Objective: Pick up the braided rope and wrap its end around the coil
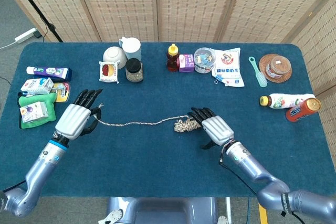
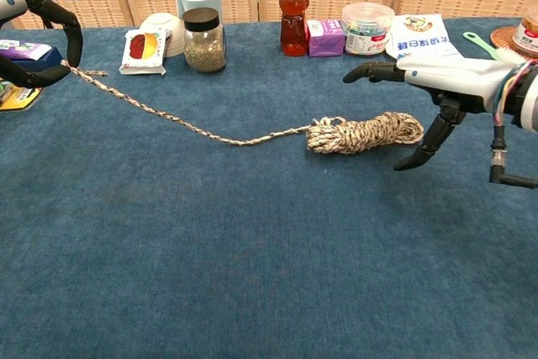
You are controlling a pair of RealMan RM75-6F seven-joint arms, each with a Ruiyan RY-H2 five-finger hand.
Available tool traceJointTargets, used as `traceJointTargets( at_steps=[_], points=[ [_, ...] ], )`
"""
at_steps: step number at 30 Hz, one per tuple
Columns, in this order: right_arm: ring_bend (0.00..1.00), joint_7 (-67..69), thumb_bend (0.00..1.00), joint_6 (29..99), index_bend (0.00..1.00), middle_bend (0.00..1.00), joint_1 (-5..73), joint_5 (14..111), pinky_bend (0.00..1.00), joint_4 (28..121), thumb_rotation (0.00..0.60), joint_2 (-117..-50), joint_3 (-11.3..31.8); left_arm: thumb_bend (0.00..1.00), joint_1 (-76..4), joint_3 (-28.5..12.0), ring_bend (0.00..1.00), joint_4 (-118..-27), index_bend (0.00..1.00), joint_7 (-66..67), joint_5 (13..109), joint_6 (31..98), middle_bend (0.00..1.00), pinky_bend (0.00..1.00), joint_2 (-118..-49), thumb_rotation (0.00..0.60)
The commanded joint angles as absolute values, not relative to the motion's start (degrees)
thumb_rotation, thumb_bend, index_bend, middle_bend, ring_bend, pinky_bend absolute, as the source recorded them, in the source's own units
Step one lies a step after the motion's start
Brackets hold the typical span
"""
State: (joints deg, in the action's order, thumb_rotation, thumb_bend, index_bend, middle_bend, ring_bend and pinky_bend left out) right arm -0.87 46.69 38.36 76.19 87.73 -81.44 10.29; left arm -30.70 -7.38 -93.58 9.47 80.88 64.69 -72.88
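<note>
Blue felt table [image 1: 157,161]: left hand [image 1: 75,120] pinches the braided rope [image 2: 168,115] end between its fingers, while right hand [image 1: 215,129] hovers spread-fingered right over the coil [image 2: 366,133], gripping nothing.

The worktop [image 1: 157,156] is covered in deep blue cloth. The braided rope [image 2: 168,115] is flecked cream, tan and dark brown. Both hands are cased in silver-grey with black fingers [image 1: 198,113]. A yellow cap is borne by the amber honey bottle [image 2: 292,18].
</note>
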Motion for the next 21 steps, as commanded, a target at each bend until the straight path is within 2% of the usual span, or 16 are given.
traceJointTargets(
  at_steps=[1, 7, 14, 21],
  points=[
    [0.0, -3.2, 0.0, 44.8, 0.04, 0.0, 40.4, 72.9, 0.0, 85.5, 0.6, -83.3, 11.5, 0.42, -30.9, -7.2, 0.0, -93.3, 0.57, 9.2, 80.9, 64.5, 0.0, 0.0, -73.2, 0.6],
    [0.0, -7.5, 0.0, 44.5, 0.11, 0.01, 42.5, 68.7, 0.08, 81.9, 0.6, -86.0, 12.1, 0.42, -31.1, -7.0, 0.0, -92.7, 0.57, 9.0, 81.2, 64.6, 0.0, 0.0, -73.7, 0.6],
    [0.0, -7.6, 0.09, 45.5, 0.24, 0.11, 43.3, 68.1, 0.2, 78.1, 0.6, -89.2, 11.8, 0.42, -31.8, -7.5, 0.0, -92.8, 0.57, 9.4, 80.2, 63.9, 0.0, 0.0, -73.8, 0.6],
    [0.02, -7.2, 0.14, 45.1, 0.26, 0.14, 44.4, 68.0, 0.25, 74.7, 0.6, -90.8, 11.9, 0.42, -32.2, -7.8, 0.0, -92.8, 0.57, 9.6, 79.4, 63.6, 0.0, 0.0, -73.7, 0.6]
  ],
)
